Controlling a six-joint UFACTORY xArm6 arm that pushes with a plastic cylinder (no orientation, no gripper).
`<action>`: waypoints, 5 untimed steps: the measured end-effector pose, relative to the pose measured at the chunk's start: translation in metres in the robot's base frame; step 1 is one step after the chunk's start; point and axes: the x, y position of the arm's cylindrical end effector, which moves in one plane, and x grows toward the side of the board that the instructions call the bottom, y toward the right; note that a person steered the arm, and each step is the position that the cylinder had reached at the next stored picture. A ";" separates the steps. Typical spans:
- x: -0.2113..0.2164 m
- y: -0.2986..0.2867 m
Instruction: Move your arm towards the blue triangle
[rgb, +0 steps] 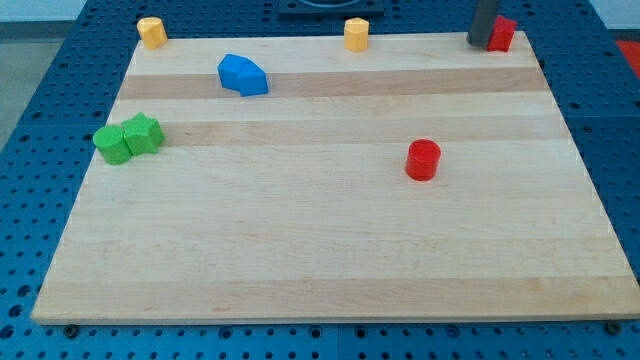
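At the view's top right my tip, a bare rod with no claw to open or hold anything, touches the red block; sweeping left toward the blue triangle could clip the yellow block on the surface

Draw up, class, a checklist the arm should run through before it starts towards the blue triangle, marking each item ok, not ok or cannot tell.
1. Target found: blue triangle lies at the view's upper left: ok.
2. My tip visible, at the top right of the wooden board: ok.
3. Tip clear of the red block beside it: cannot tell, they look touching.
4. Leftward path: the yellow block at top centre sits close to the line: not ok.
5. Red cylinder off the path: ok.
6. Green blocks off the path: ok.
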 end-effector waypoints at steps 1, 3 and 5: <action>-0.002 0.009; 0.032 -0.041; 0.104 -0.038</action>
